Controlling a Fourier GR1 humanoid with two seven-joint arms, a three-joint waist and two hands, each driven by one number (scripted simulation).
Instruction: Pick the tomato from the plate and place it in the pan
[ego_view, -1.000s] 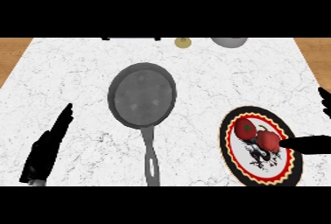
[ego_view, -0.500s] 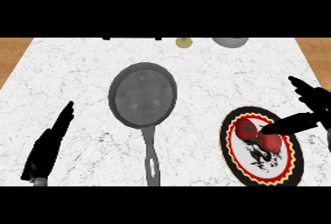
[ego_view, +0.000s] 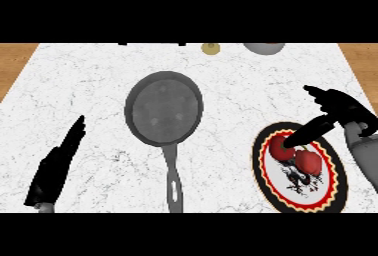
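A dark grey pan (ego_view: 164, 106) lies at the counter's middle, its handle (ego_view: 174, 182) pointing toward me. At the right a plate (ego_view: 261, 172) with a black and red rim carries the red tomato (ego_view: 308, 161) and another red thing beside it. My right hand (ego_view: 338, 107) hovers over the plate's far edge, open. One of its fingers (ego_view: 308, 134) reaches down-left and touches the tomato, while the other fingers point up-left. My left hand (ego_view: 57, 167) rests open at the lower left, away from the pan.
A small yellowish object (ego_view: 211, 48) and a grey rounded item (ego_view: 264, 47) sit at the counter's far edge. Wooden floor (ego_view: 13, 65) shows beyond the counter's left and right sides. White marble lies between the pan and the plate.
My right hand has come in from the right edge and moved left over the plate, and a finger now touches the tomato. The left hand, pan and plate have stayed put.
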